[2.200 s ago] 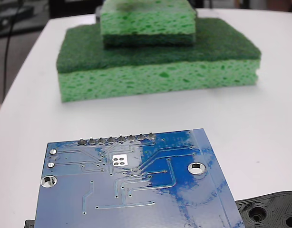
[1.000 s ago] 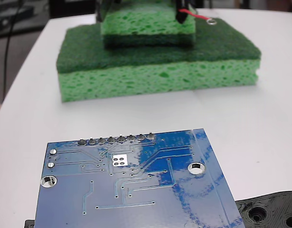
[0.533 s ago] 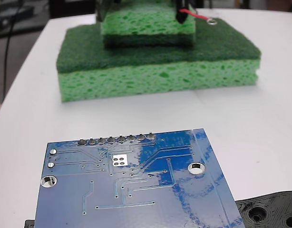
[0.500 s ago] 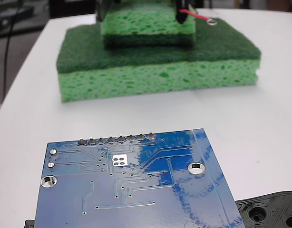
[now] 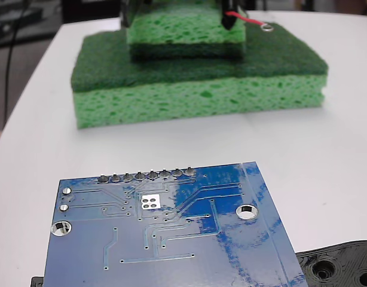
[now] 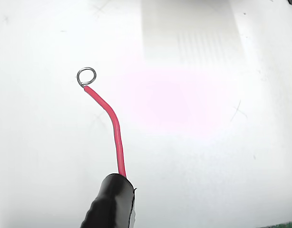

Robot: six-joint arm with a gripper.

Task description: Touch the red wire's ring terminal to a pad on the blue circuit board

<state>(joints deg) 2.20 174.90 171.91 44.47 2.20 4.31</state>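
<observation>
Two stacked sponges (image 5: 198, 89) between ring terminal (image 5: 266, 26), blue circuit board (image 5: 171, 239)

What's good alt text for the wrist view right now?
A curved red wire rises from a black sleeve at the bottom edge and ends in a small silvery ring terminal, hanging over a plain white surface. No circuit board or claw fingers show in this view.

Electronics lab: bare circuit board (image 5: 171, 239)
</observation>
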